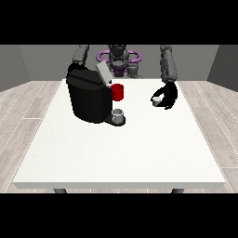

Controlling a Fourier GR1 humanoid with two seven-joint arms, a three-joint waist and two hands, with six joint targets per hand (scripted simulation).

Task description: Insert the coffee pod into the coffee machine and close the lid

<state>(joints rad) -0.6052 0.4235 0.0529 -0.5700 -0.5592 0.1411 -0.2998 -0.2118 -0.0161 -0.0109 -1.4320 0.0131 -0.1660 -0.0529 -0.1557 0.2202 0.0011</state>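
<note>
Robot hand grips pod at the table.
The hand at the view's right (167,96) curls around a small white coffee pod (157,100), well apart from the coffee machine (88,95).

Coffee machine (88,95) left of coffee pod (157,99)

White surface (116,153) fills the middle of the view. Red pod holder is fixed to the coffee machine; small grey cup (118,114) below it. Wood-plank floor (23,111) around.
</note>
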